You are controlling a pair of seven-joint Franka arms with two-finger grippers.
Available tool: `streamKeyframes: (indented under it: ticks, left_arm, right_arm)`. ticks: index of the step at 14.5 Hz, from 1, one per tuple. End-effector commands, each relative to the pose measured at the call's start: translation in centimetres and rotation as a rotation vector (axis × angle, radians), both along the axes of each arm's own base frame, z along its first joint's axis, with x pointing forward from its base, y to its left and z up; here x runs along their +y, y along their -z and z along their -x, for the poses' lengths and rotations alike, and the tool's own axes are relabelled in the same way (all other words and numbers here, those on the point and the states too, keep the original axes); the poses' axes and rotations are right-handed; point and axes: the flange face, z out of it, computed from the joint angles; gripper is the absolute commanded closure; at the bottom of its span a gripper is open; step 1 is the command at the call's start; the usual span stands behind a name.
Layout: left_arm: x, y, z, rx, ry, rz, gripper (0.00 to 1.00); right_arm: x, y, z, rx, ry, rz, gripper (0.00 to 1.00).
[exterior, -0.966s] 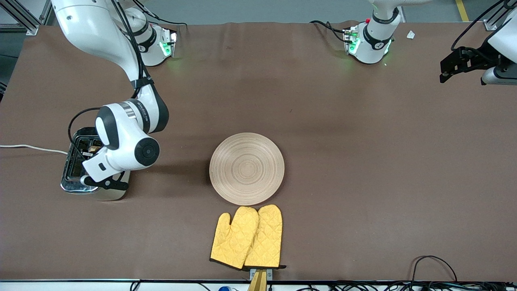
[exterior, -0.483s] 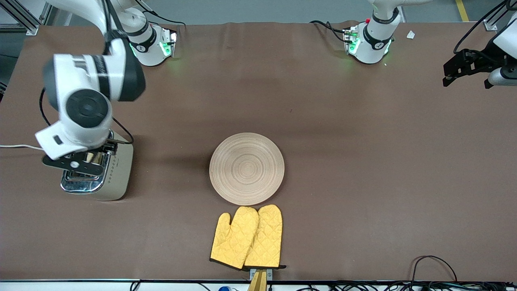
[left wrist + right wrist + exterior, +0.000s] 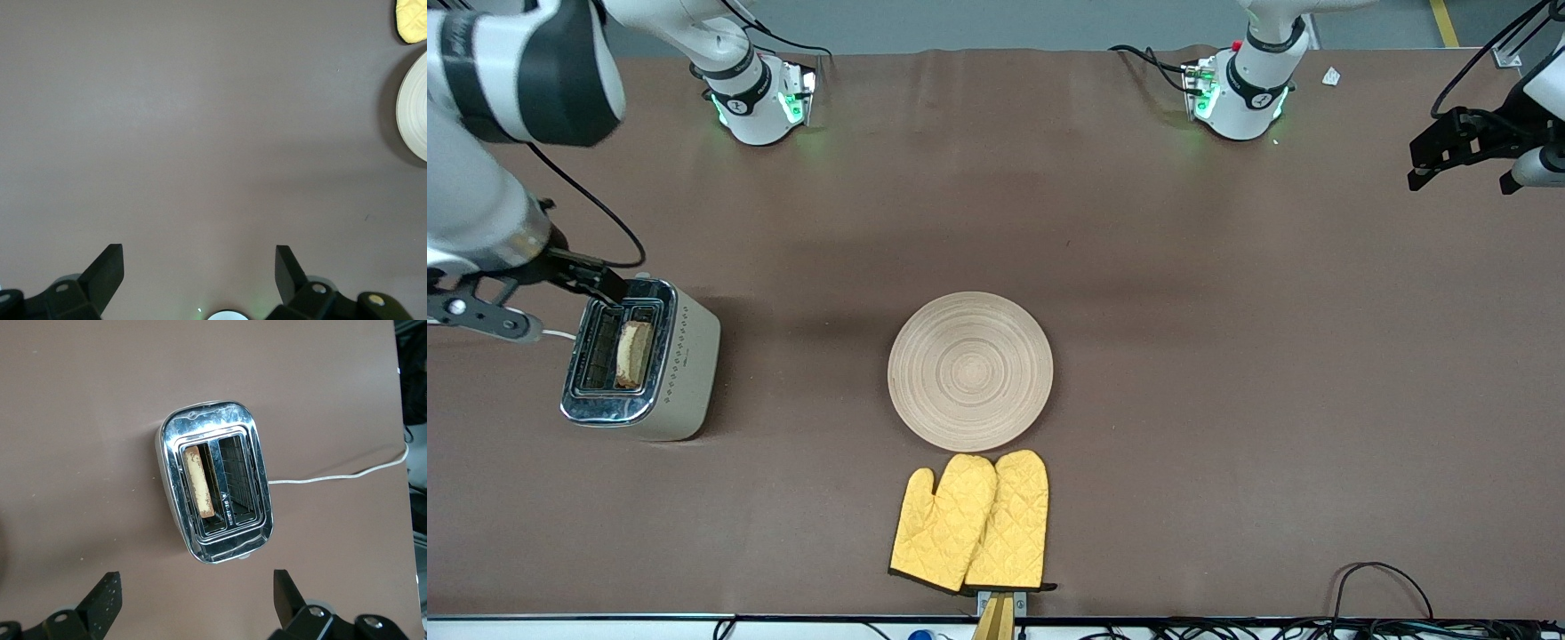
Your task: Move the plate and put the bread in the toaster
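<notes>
The cream toaster (image 3: 680, 360) stands near the right arm's end of the table. The bread (image 3: 633, 353) stands upright in its slot nearer the plate; the second slot is empty. My right gripper (image 3: 560, 298) is open and empty, raised above the toaster's end farther from the front camera. In the right wrist view the toaster (image 3: 217, 447) and bread (image 3: 198, 483) lie ahead of the open gripper (image 3: 197, 607). The wooden plate (image 3: 970, 371) lies bare mid-table. My left gripper (image 3: 1458, 178) waits open at the left arm's end; the left wrist view shows it (image 3: 199, 273) over bare table.
A pair of yellow oven mitts (image 3: 971, 524) lies just nearer the front camera than the plate. The toaster's white cord (image 3: 347, 475) runs off the table's end. The plate's edge (image 3: 415, 113) and a mitt (image 3: 411, 20) show in the left wrist view.
My right gripper has let go of the bread, leaving it in the toaster slot, and has risen away toward the table's end. The left gripper barely shifted.
</notes>
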Motion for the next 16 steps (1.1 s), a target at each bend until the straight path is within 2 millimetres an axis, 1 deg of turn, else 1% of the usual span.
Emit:
streamKeyframes:
  ticks: [1, 2, 4, 5, 6, 7, 10, 13, 16]
  left_arm:
    - [0.3, -1.0, -0.1, -0.023, 0.000, -0.002, 0.00]
    - [0.4, -1.0, -0.1, -0.022, -0.003, -0.003, 0.00]
    - [0.3, -0.9, -0.1, -0.017, 0.000, -0.002, 0.00]
    - [0.2, -0.9, 0.0, -0.014, 0.003, -0.004, 0.00]
    - [0.2, -0.9, 0.0, -0.011, 0.001, -0.004, 0.00]
    - [0.1, -0.9, 0.0, -0.011, 0.002, -0.004, 0.00]
    - [-0.7, -0.8, 0.3, 0.003, 0.018, -0.002, 0.00]
    - [-0.8, -0.6, 0.4, 0.019, 0.021, 0.000, 0.00]
    - [-1.0, -0.6, 0.5, 0.021, 0.024, 0.001, 0.00]
  right_arm:
    - [-3.0, -2.1, 1.6, 0.007, -0.105, -0.093, 0.00]
    - [-4.1, -2.3, 1.7, 0.013, -0.138, -0.114, 0.00]
    - [-7.4, -3.0, 2.1, 0.008, -0.185, -0.193, 0.00]
    - [-8.1, -3.5, 2.6, 0.014, -0.205, -0.217, 0.00]
    - [-8.4, -3.5, 2.9, 0.031, -0.201, -0.223, 0.00]
    - [-8.8, -4.1, 3.3, 0.041, -0.194, -0.226, 0.00]
    - [-8.5, -4.8, 4.2, 0.077, -0.194, -0.233, 0.00]
    - [-8.2, -5.4, 4.6, 0.053, -0.176, -0.308, 0.00]
    - [-8.2, -5.4, 4.4, 0.049, -0.182, -0.299, 0.00]
